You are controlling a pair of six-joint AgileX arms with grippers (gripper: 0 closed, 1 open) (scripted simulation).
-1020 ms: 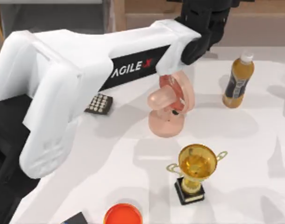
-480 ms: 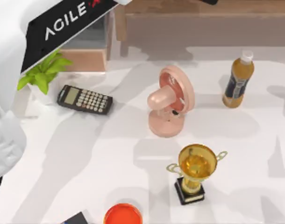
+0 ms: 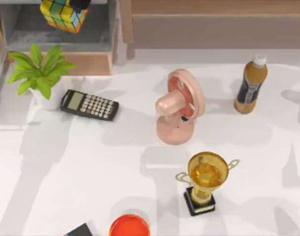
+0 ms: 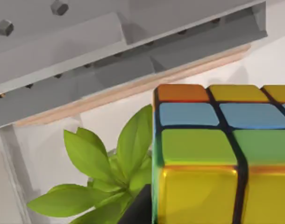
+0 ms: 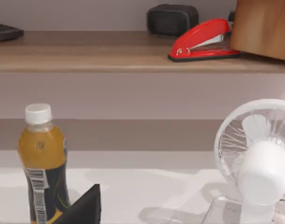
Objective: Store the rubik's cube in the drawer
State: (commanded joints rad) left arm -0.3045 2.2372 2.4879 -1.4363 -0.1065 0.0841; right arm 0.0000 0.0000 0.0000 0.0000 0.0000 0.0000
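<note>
Top view against a second back: no more white left arm sweeping over the counter (image 3: 91, 162), and now the rubik's cube (image 3: 64, 14) hanging directly under the left pincer (image 3: 78, 4), above the grey floor of the open drawer (image 3: 86, 63). Judged pinched between the fingers, going by the dark finger (image 4: 138, 209) beside the cube's yellow face in the left wrist view. Means carry nearly done; only lowering and letting go left. No long axis to speak of, being a cube; sits tilted, edges skewed against the drawer walls, one corner dipping toward the plant (image 3: 39, 69) just below the pincer. Right arm parked near the bottle (image 5: 42, 154); cannot tell its pincer's state.
</note>
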